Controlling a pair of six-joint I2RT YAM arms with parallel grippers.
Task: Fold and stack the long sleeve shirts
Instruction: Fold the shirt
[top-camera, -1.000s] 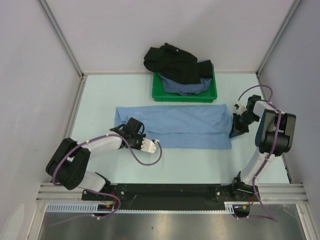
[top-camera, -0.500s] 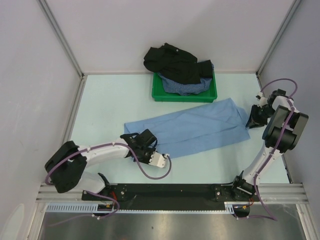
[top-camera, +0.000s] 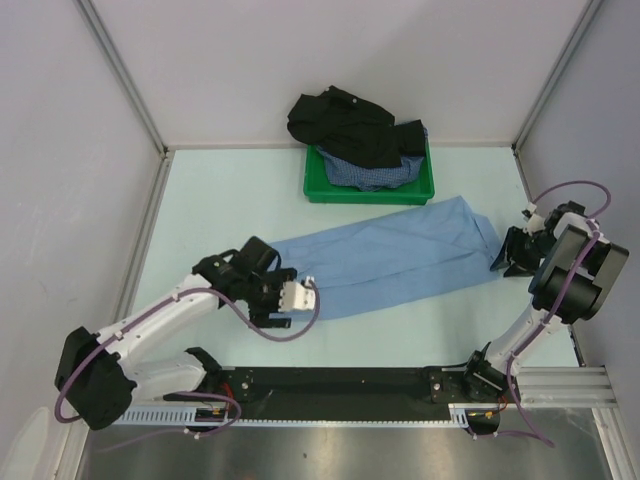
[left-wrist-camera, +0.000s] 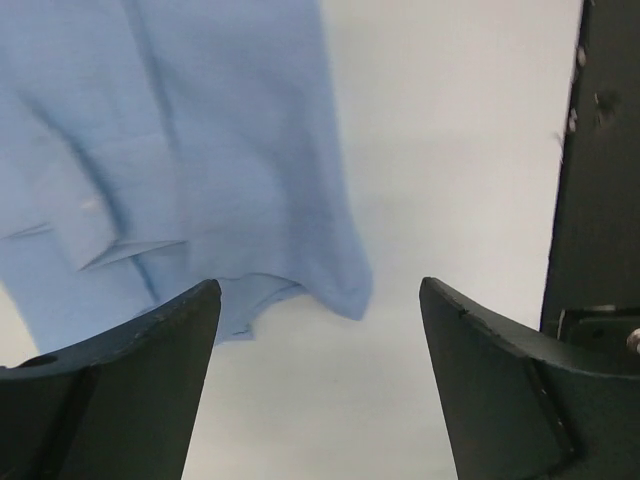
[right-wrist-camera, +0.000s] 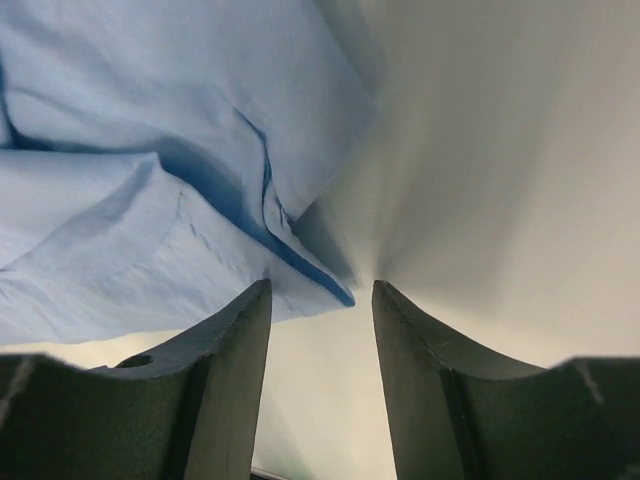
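The light blue shirt (top-camera: 390, 255) lies on the table as a long folded strip, slanting from lower left to upper right. Its left corner (left-wrist-camera: 340, 290) shows just beyond my left gripper (left-wrist-camera: 320, 285), which is wide open and empty. That gripper (top-camera: 270, 288) hovers over the strip's left end. At the strip's right end my right gripper (top-camera: 508, 255) is also open. A folded corner of the shirt (right-wrist-camera: 320, 285) lies just ahead of its tips (right-wrist-camera: 322, 288), ungripped. A black shirt (top-camera: 345, 125) and a dark-blue checked shirt (top-camera: 365, 175) are piled in the tray.
The green tray (top-camera: 370, 197) stands at the back centre, against the rear wall. Side walls with metal posts close in the table on the left and right. The black base rail (top-camera: 340, 382) runs along the near edge.
Both grippers have opened and let go of the light blue shirt, which has swung from lying level to a slant. The left gripper has moved up, the right one slightly outward.
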